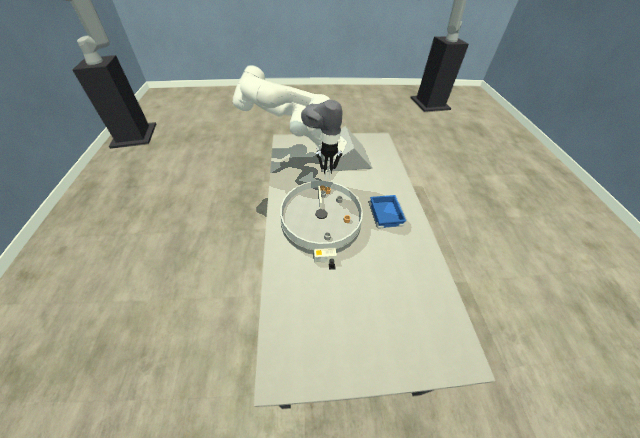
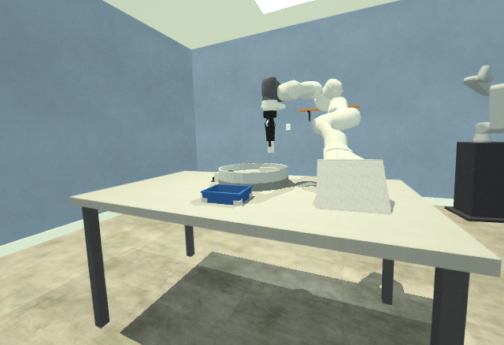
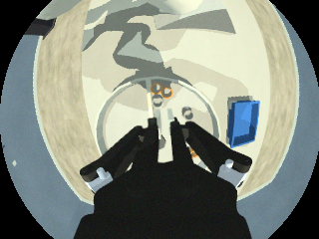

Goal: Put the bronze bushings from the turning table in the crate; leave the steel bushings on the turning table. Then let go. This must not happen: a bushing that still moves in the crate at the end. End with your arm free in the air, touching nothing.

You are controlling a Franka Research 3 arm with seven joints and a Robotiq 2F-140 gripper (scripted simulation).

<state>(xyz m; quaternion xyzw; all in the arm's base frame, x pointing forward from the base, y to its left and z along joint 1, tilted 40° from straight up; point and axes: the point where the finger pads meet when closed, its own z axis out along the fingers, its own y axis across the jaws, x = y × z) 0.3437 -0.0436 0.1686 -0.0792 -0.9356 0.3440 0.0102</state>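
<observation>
My gripper point(image 1: 327, 171) point(image 2: 270, 147) point(image 3: 163, 116) is partly open, with nothing seen between its fingertips, and hangs well above the turning table point(image 1: 303, 217) point(image 2: 253, 177) point(image 3: 119, 116). Two bronze bushings point(image 1: 323, 188) point(image 1: 328, 191) point(image 3: 157, 89) point(image 3: 167, 93) lie close together by the rim nearest the arm base. A steel bushing point(image 1: 323, 194) point(image 3: 158, 101) is beside them. Another steel bushing point(image 1: 339, 199) point(image 3: 185, 111) lies to their right. A third bronze bushing point(image 1: 346, 218) point(image 3: 194, 154) is at the right side, partly hidden in the wrist view. A third steel bushing point(image 1: 327, 233) lies near the front rim.
The blue crate point(image 1: 388, 223) point(image 2: 220, 198) point(image 3: 255, 121) stands right of the turning table, with no bushing seen in it. A pale bar point(image 1: 320, 196) point(image 3: 150, 102) runs from the hub to the rim. A small box point(image 1: 325, 253) stands in front. A grey wedge-shaped block point(image 1: 355, 156) point(image 2: 352, 187) is near the arm.
</observation>
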